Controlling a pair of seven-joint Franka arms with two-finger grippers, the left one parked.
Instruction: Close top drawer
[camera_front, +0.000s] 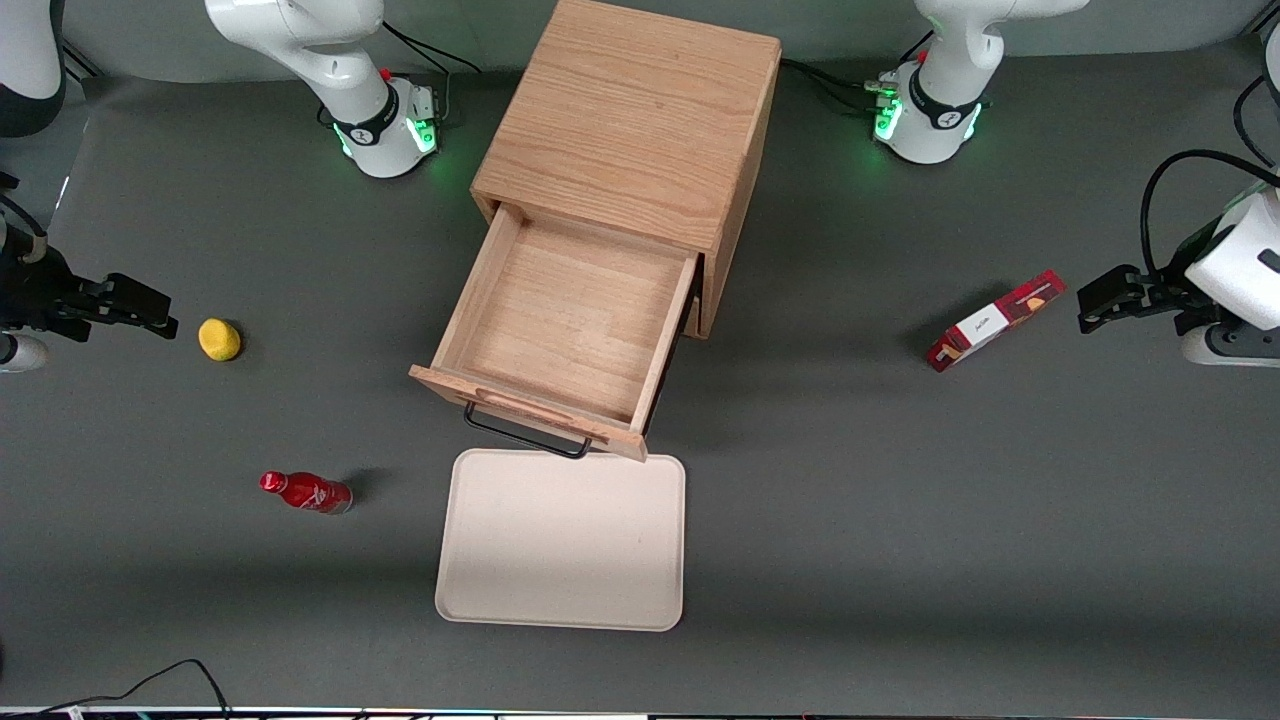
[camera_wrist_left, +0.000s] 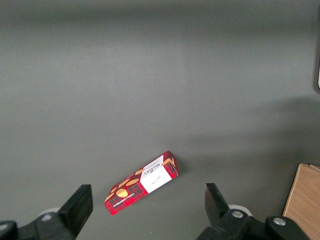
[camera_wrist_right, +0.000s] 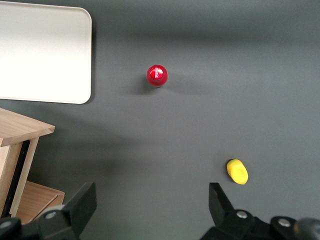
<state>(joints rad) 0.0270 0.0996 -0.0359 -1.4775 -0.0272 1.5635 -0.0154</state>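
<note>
The top drawer (camera_front: 560, 320) is pulled far out of the oak cabinet (camera_front: 630, 120), and its inside is bare. Its black wire handle (camera_front: 525, 432) hangs under the front panel, on the side facing the front camera. One corner of the top drawer's front panel (camera_wrist_right: 22, 131) shows in the right wrist view. My right gripper (camera_front: 168, 312) hovers toward the working arm's end of the table, well apart from the drawer and beside a yellow object (camera_front: 219, 339). The gripper (camera_wrist_right: 152, 205) is open, with only grey table between its fingers.
A cream tray (camera_front: 560, 540) lies flat in front of the drawer, nearer the front camera, close to the handle. A red bottle (camera_front: 305, 492) stands beside the tray. A red box (camera_front: 995, 320) lies toward the parked arm's end.
</note>
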